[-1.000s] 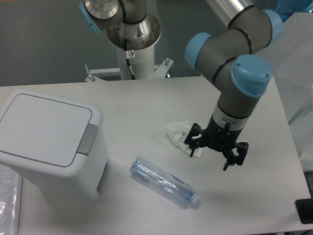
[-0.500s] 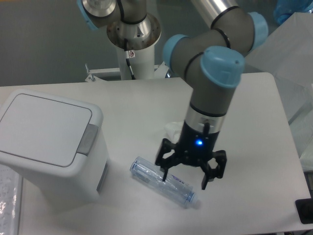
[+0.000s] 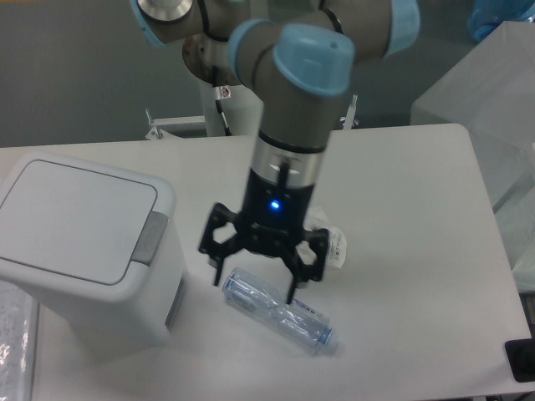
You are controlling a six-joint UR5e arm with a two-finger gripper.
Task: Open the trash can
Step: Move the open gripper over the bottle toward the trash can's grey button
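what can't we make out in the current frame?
- Crumpled white wrapper, fixed camera: mostly hidden behind the gripper and wrist; only an edge shows.
- Clear plastic bottle: its upper end is partly crossed by the open gripper fingers; label text too small to read.
- Trash can: lid is down, so the inside is unseen; base cut off at the left edge.
- Black object: cut off by the right edge, unidentifiable.

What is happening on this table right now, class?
A single robot arm is sweeping its open, empty hand leftward across the table toward the white trash can. The hand now hangs well above a clear plastic bottle lying on its side. The trash can's lid is shut and its grey push-button untouched. A crumpled wrapper lies behind.
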